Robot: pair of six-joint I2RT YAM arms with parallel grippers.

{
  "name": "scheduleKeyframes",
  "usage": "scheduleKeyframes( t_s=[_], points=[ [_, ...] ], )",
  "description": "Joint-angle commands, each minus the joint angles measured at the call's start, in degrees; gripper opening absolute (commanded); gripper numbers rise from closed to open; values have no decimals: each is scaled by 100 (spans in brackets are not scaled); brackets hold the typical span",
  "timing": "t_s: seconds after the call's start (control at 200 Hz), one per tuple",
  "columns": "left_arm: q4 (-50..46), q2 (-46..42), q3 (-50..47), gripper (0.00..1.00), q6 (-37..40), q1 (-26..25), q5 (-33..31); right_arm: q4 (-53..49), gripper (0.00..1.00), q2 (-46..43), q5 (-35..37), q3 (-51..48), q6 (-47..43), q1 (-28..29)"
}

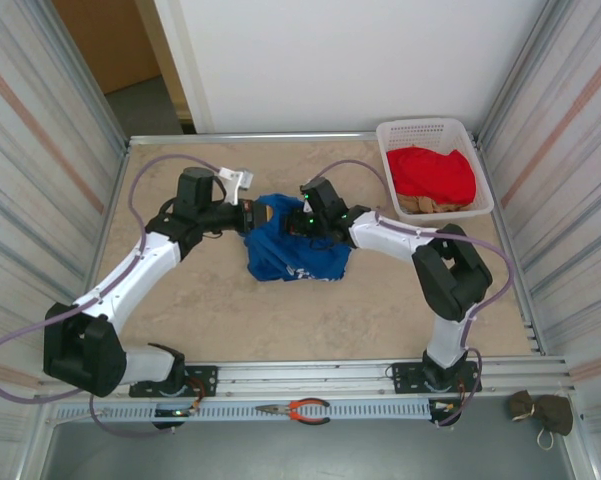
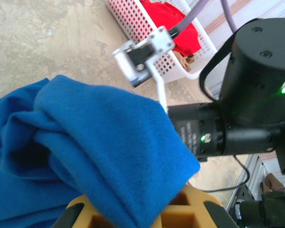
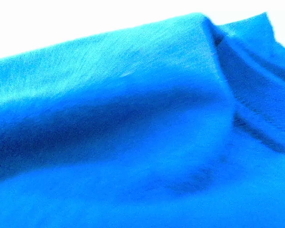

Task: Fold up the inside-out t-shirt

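t-shirt (image 1: 295, 252) bunched mid-frame on tabletop (image 1: 210, 300); left end effector (image 1: 259, 214) and right end effector (image 1: 293, 225) both clamped shut on its upper edge. Let go with the left and keep hold with the right to spread it flat before folding

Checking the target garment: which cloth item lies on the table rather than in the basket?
The blue t-shirt, crumpled on the table. The red garment and the tan cloth next to it sit in the white basket.
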Motion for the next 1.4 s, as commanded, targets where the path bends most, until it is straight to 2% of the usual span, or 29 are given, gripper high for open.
scheduleKeyframes(
  t_s=[0.0,0.11,0.256,0.306,0.376,0.421,0.521,0.636,0.782,0.902,1.017,1.117,1.257,1.393],
  points=[
    [339,-106,-188,0,-329,367,-198,51,0,-648,-429,-86,-68,-149],
    [336,218,-141,0,-357,746,-411,-339,0,-1521,-641,-281,-213,-156],
    [105,1022,468,1,-120,1000,-659,-678,0,-2463,-936,-224,-181,-101],
    [-17,1354,798,11,-27,1040,-768,-702,0,-2686,-1015,-142,-134,-94],
    [-259,1836,1299,40,93,1083,-823,-563,0,-2895,-1067,-56,-22,-124],
    [-442,2056,1595,52,156,1095,-796,-454,0,-2947,-1136,-8,67,-190],
    [-605,2118,1777,66,157,1078,-752,-444,0,-2856,-1237,89,84,-334],
    [-300,1358,1068,77,-202,1073,-749,-202,0,-2759,-1391,-198,231,-509],
    [124,190,-21,84,-887,689,-825,26,0,-2714,-1510,-549,274,-569],
    [283,-47,-339,84,-1184,145,-925,41,0,-2787,-1503,-770,223,-567],
    [46,322,-150,85,-1237,-285,-1328,9,0,-2885,-1464,-931,216,-567],
    [-55,824,137,87,-1447,-485,-1391,2,0,-2928,-1430,-1006,230,-552],
    [-215,1452,521,90,-1783,-727,-1808,-32,0,-2963,-1379,-1032,233,-499],
    [183,2073,722,89,-2085,-873,-1615,-140,0,-2989,-1362,-981,193,-471]
  ],
)
